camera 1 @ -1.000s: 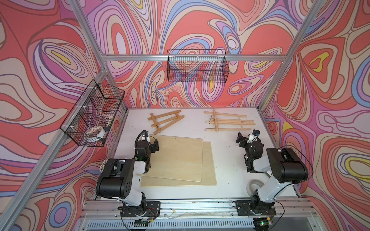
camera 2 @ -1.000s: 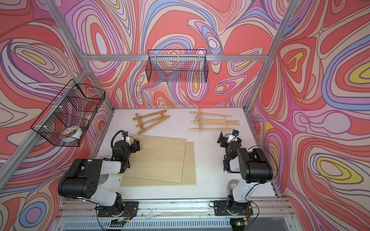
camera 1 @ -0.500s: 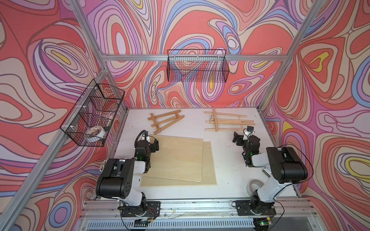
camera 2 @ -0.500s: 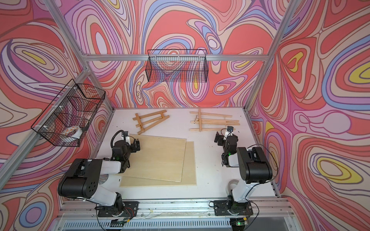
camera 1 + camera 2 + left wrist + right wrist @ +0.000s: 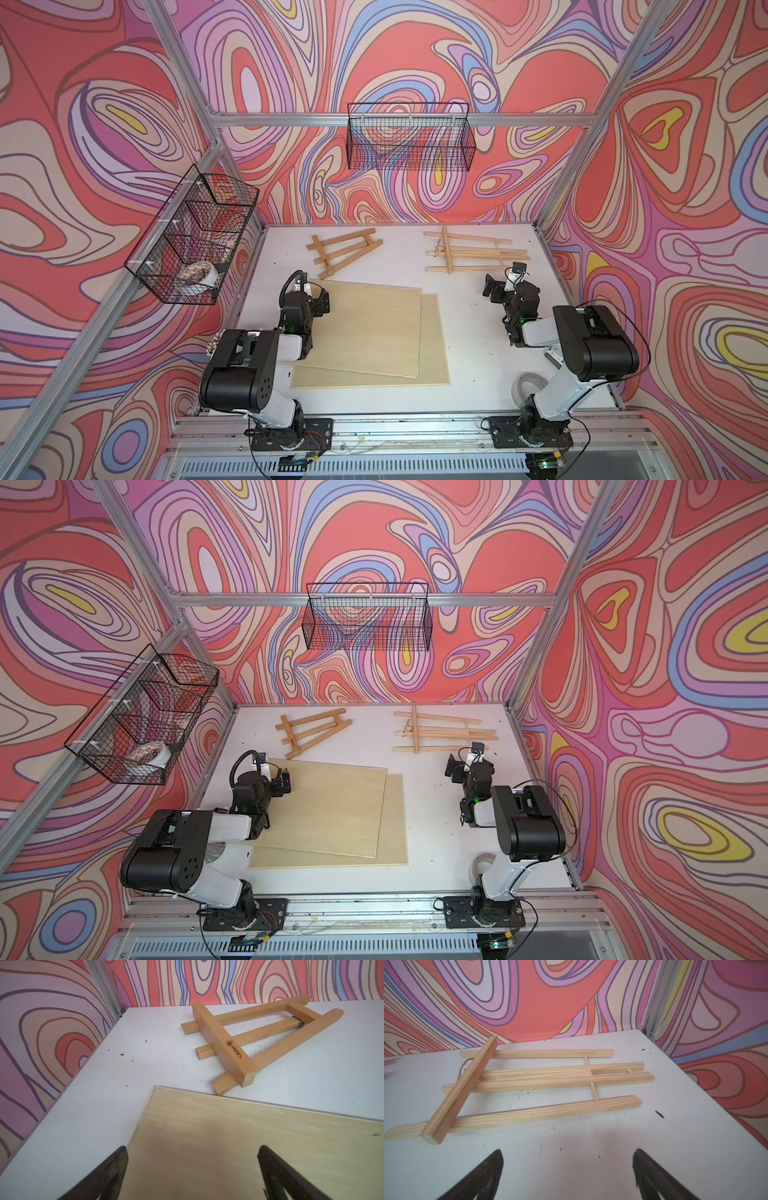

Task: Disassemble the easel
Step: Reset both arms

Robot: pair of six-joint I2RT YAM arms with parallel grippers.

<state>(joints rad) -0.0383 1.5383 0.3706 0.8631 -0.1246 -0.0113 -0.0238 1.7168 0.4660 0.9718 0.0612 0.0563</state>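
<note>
Left wall: black wire basket [image 5: 191, 245], a white roll of tape with an orange pattern [image 5: 197, 274] in its nearest compartment.

Left hand [image 5: 192, 1153]: jaws spread wide, nothing between them. It hovers over the far left corner of the upper pale plywood panel [image 5: 365, 328]. This panel lies skewed on top of a second plywood panel [image 5: 434, 345], and both lie flat on the white surface [image 5: 469, 332].

Small honey-coloured wooden A-frame easel [image 5: 249, 1036]: lies flat near the back edge, left of centre, just beyond the upper panel's far edge. One leg end is very near that edge; whether they touch I cannot tell. Its cross ledge carries a burnt-in round emblem and the word "Manes" [image 5: 233, 1049]. A metal hinge shows at the apex, where the centre strut meets the short top bar. The easel is in one piece.

Back wall, centre: long black wire basket [image 5: 409, 137].

Larger pale pine slatted easel [image 5: 529, 1082]: lies flat near the back edge, right of centre, well apart from the small one. A ledge bar crosses its long slats, thin dowels join them, and a loop of brown twine [image 5: 462, 1068] shows beside the ledge. No writing is visible on it.

Right hand [image 5: 568, 1157]: jaws spread wide and empty, above bare surface just in front of the pine easel, not touching it.

Grey-white tape roll [image 5: 525, 384]: on the surface beside the right arm's base.
</note>
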